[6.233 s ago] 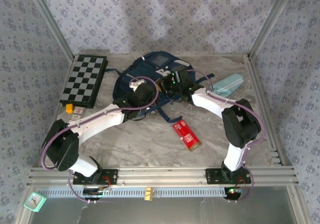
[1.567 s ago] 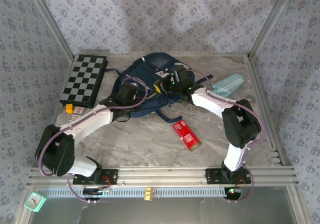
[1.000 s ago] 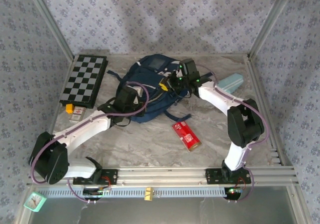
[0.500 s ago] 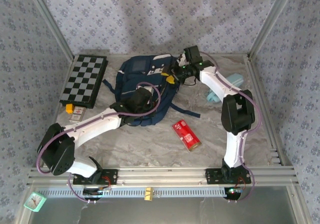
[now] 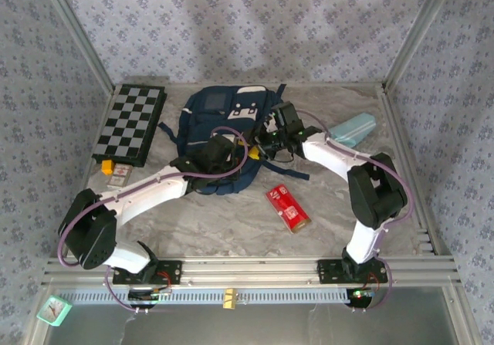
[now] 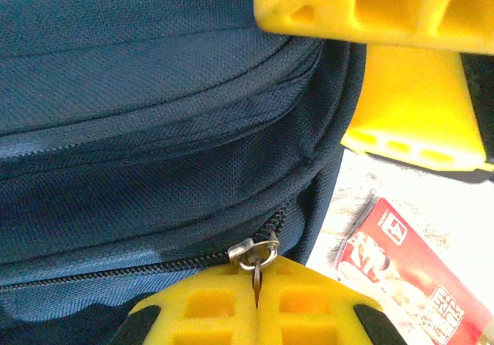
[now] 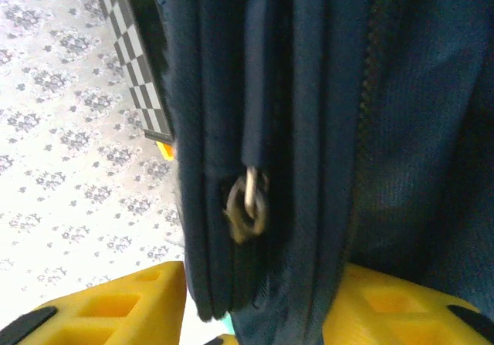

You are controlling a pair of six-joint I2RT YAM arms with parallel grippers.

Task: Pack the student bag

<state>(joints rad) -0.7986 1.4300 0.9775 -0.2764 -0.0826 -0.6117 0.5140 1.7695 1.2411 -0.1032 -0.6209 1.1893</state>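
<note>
Left wrist view: left hand (image 6: pixel 255 302) pinches the zipper pull (image 6: pixel 255 254) tight, the student bag (image 6: pixel 154 90) zip track (image 6: pixel 116 272) running off to its left.

The student bag (image 5: pixel 208 125) is no longer bunched up in the middle of the tabletop (image 5: pixel 231 214). It now lies spread flatter, with its front patch and white trim turned up at the far end. The right claw (image 7: pixel 255 322) was closed a second ago; its jaws now stand apart astride the bag's edge. Its arm, raised toward the far side half a second ago, has come back down to the bag's right side. The left claw (image 6: pixel 255 306) has moved right and nearer along the bag.
</note>
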